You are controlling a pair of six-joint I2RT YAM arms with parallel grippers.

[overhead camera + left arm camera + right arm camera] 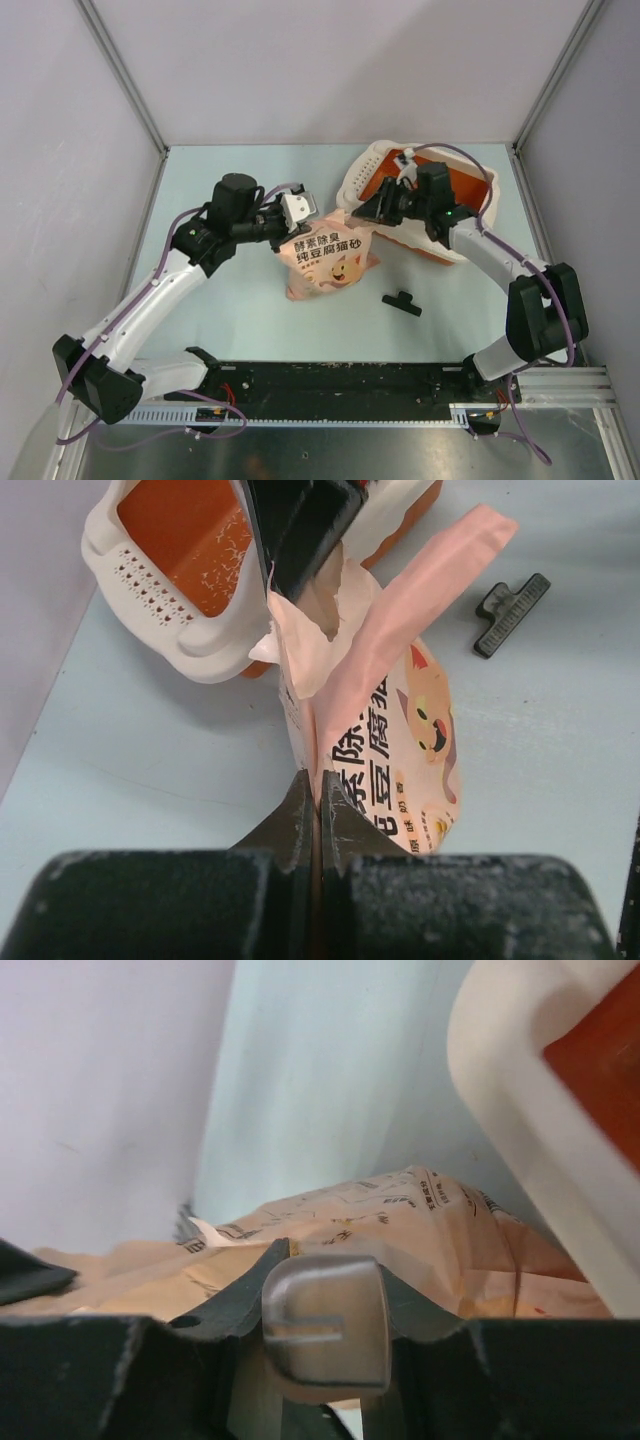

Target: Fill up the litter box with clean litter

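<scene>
- Pink bag sits mid-worktop, its torn mouth turned toward the far right corner.
- Litter box lies just beyond that mouth, its long axis roughly along the far edge.
- Clean litter is only thinly scattered on the box's orange floor.
- Left claw is pinched tight on the bag's edge.
- Right claw, nearer the box, clamps a translucent piece, probably a scoop.

Bright even overhead light, soft faint shadows, no glare, wrist views blurred at the near edge.
</scene>
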